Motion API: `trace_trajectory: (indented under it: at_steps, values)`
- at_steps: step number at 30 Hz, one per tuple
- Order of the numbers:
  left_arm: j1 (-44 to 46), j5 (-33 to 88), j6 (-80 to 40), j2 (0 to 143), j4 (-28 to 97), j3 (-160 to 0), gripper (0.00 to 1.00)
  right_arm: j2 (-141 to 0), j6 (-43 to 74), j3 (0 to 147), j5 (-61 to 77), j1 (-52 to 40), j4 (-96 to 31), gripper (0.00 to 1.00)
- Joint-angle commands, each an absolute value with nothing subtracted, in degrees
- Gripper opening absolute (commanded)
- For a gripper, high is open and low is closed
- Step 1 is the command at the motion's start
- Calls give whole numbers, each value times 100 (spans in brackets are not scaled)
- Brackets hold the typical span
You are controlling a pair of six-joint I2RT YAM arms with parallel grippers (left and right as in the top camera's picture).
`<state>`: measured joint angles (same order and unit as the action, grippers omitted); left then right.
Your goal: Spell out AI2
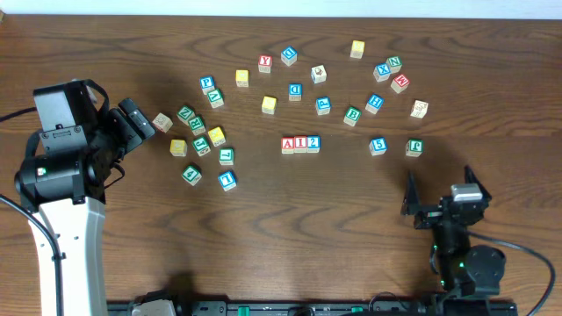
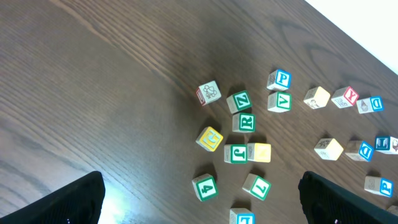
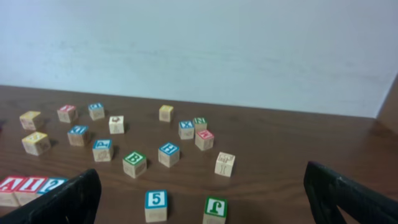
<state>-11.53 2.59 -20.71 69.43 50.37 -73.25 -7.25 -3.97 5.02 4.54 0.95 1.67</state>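
Three white-faced cubes stand side by side in a row at the table's middle: the red A [image 1: 288,145], the red I [image 1: 301,144] and the blue 2 [image 1: 313,143], reading AI2. In the right wrist view the A [image 3: 9,185], I [image 3: 29,185] and 2 [image 3: 53,185] show at the bottom left corner. My left gripper [image 1: 140,121] hangs open at the left, well away from the row, over a cluster of cubes. At the lower right my right gripper [image 1: 441,189] is open too, with nothing between its fingers [image 3: 348,193].
Several loose cubes lie scattered across the back and left of the table, among them a blue 1 [image 1: 227,181], a red Y [image 1: 264,63], a blue 5 [image 1: 378,146] and a green cube [image 1: 414,147]. A green 4 [image 2: 205,187] lies below my left gripper.
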Motion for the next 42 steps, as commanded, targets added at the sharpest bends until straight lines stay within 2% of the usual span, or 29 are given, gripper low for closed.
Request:
trace_trajectory:
  at_steps: [1, 12, 42]
  values:
    - [-1173, 187, -2016, 6965, 5041, -7286, 98, -386, -226, 69, 510, 104, 381, 99]
    - [-1173, 187, -2016, 6965, 5041, -7286, 98, -27, -158, 32, 530, -64, -401, 99]
    - [-1173, 187, -2016, 6965, 5041, -7286, 98, -23, 36, 32, 552, -178, -390, 99]
